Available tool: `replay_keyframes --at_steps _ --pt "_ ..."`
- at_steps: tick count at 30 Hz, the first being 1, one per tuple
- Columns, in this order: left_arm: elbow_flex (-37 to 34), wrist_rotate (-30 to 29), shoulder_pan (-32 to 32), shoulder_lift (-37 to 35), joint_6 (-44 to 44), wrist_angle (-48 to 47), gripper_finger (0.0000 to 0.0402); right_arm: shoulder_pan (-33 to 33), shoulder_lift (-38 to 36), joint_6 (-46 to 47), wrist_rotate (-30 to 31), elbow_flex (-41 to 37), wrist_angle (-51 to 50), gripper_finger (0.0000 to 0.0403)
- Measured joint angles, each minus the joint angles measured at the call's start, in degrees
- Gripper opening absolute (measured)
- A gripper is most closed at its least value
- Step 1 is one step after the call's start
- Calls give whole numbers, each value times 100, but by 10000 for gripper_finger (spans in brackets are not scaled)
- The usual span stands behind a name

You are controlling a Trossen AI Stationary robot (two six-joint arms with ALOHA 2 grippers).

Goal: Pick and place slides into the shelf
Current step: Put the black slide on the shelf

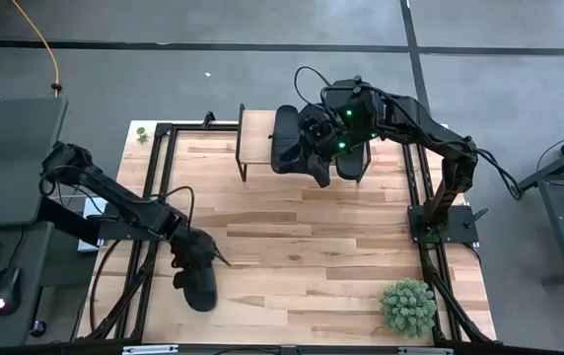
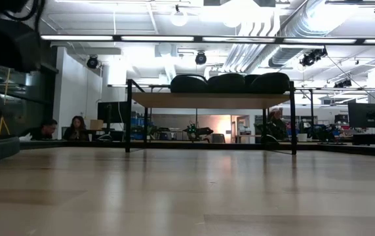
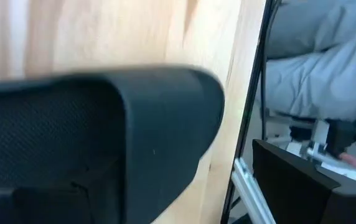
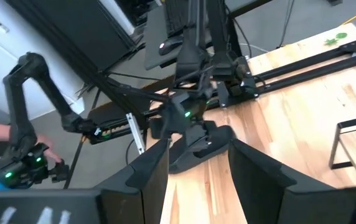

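- Left gripper [image 1: 195,264] down near the tabletop's [image 1: 302,247] front-left corner, right over one black slide [image 1: 199,288]; jaws spread wide, with the sandal's strap between them as far as the high view tells, though actual contact not discernible.
- In the left wrist view that same slide [image 3: 103,137] filling the lower left of the picture, blurred and cut off at the edges; jaws themselves visible at the lower corners there.
- Right gripper [image 1: 314,133] up over the shelf [image 1: 257,128] at the tabletop's back edge, jaws apart and empty in the right wrist view, hanging above the sandals already on the shelf.
- Shelf top partly covered by the right arm from above: one slide on the shelf [image 1: 285,138] plain, the others largely hidden beneath the gripper.
- Low view: three dark rounded soles [image 2: 227,83] side by side on the shelf's wooden top.
- Count: four slides in all, three on the shelf, one on the tabletop; one shelf; two arms.
- One small potted plant [image 1: 407,307] near the front-right corner.
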Motion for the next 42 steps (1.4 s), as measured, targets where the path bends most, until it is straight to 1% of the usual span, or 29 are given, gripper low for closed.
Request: replay_keyframes --at_steps 4,8,13,23,24,25,30,35,39,42 --pt "0 -50 -309 290 -106 113 287 -1 0 2 169 0 7 158" --pt "0 -75 -531 620 -204 477 251 -4 0 6 224 0 10 158" --pt "0 -96 -582 843 -317 863 180 -3 2 20 220 2 26 158" --pt "2 -224 -570 839 -298 983 21 -3 4 4 217 2 158 158" --pt "2 -229 -569 839 -297 981 12 -3 7 4 217 2 154 158" --pt "2 -236 -569 839 -297 979 8 -3 7 2 217 2 155 158" --pt "2 -219 -569 837 -319 968 26 -1 7 0 215 2 155 158" --pt "2 4 -569 834 -414 957 6 -3 7 -108 213 2 153 158" --pt "11 118 -569 817 -526 929 16 -3 7 -149 211 2 153 158" --pt "148 130 -569 817 -461 675 8 -3 7 -200 211 2 151 158"
